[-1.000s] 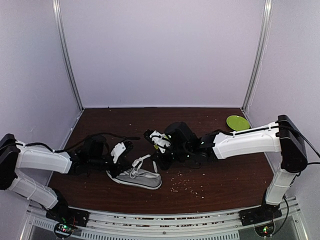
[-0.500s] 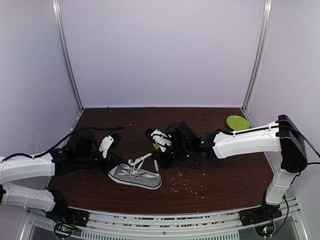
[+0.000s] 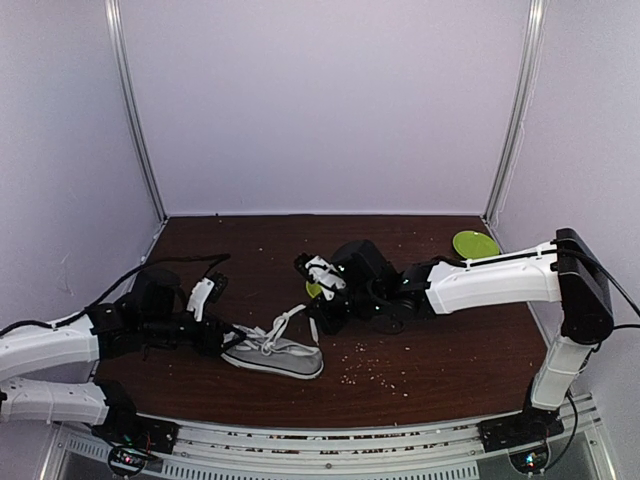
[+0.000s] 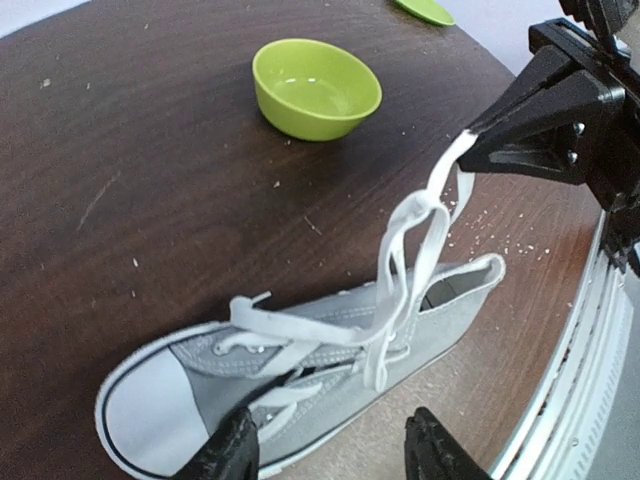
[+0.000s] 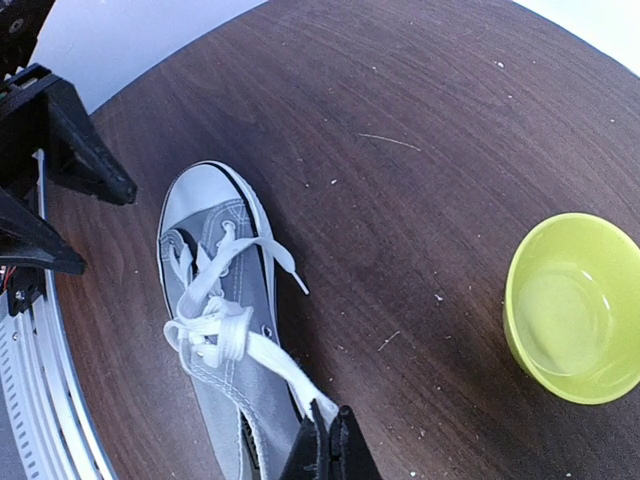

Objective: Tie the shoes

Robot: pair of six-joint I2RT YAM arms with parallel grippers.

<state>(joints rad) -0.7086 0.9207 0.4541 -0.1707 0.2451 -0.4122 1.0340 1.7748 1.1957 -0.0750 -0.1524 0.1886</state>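
There is one grey sneaker [image 3: 273,354], one green bowl [image 4: 316,88], one green plate [image 3: 475,245] and two arms, each ending in a gripper. The sneaker stands sole-down towards the near edge of the table [image 3: 450,345], left of the middle, with its white toe cap facing the left edge.

The right gripper [image 5: 328,440] is clamped tight on a strand of the white laces [image 4: 415,235], which rises taut from the eyelets to its tip. The left gripper [image 4: 330,450] has its jaws spread apart at the sneaker's near side, with nothing between them.

The bowl sits behind the sneaker near the middle of the table, and the plate lies at the back right corner.

The table is dark brown wood scattered with pale crumbs [image 3: 372,372], thickest right of the sneaker. Plain lilac-white walls [image 3: 320,100] close it in on three sides, and a metal rail [image 3: 320,440] runs along the near edge.

From above, the right arm hides most of the bowl. The left wrist view cuts off the plate and its own fingertips, so whether the left finger touches the canvas is unclear. The laces bunch over the tongue, and no knot can be made out.
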